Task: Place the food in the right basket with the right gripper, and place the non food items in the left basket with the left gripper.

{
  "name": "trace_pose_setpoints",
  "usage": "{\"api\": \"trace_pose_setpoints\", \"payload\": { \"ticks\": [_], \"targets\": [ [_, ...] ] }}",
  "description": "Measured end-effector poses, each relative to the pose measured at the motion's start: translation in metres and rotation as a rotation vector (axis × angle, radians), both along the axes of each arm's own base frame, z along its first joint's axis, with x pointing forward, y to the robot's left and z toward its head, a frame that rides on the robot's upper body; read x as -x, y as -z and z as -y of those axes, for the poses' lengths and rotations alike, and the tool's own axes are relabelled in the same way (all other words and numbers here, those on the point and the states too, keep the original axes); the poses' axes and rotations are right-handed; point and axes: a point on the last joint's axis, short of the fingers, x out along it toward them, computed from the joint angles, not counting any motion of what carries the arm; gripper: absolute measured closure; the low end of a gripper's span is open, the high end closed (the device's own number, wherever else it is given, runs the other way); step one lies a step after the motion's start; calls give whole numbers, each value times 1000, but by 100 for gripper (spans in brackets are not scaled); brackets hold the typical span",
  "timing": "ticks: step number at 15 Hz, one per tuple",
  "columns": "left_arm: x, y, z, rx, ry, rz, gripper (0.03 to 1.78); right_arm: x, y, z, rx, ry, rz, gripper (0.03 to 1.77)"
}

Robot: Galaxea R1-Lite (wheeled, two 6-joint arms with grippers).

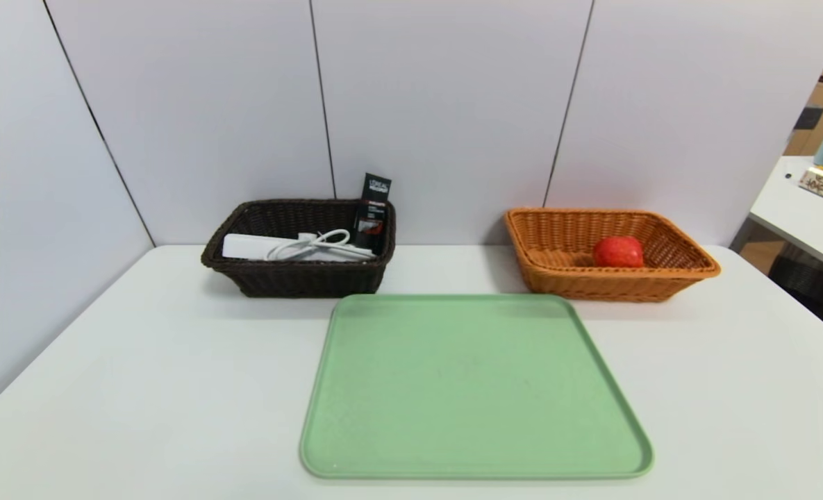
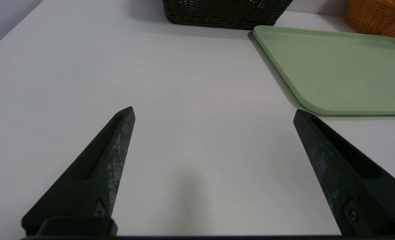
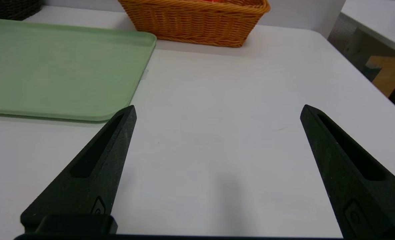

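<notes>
A red apple (image 1: 617, 251) lies in the orange right basket (image 1: 689, 267). The dark brown left basket (image 1: 293, 281) holds a white power strip with its cord (image 1: 293, 246) and a black cosmetics tube (image 1: 373, 212) leaning upright. Neither arm shows in the head view. My left gripper (image 2: 214, 113) hovers open over bare table left of the green tray (image 2: 337, 70), nothing between its fingers. My right gripper (image 3: 219, 111) hovers open over bare table right of the tray (image 3: 57, 66), also empty. The orange basket (image 3: 197, 21) stands ahead of it.
The green tray (image 1: 474, 389) lies in the table's middle with nothing on it. Grey partition walls close the back and left. A second white table (image 1: 807, 215) with boxes stands beyond the right edge.
</notes>
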Motion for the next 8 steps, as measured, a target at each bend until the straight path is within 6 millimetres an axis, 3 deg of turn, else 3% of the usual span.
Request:
{"api": "trace_pose_setpoints", "payload": {
  "ticks": [8],
  "targets": [
    [0, 0, -1, -12, -66, 0, 12, 0, 0, 0, -63, 6, 4, 11]
  ]
}}
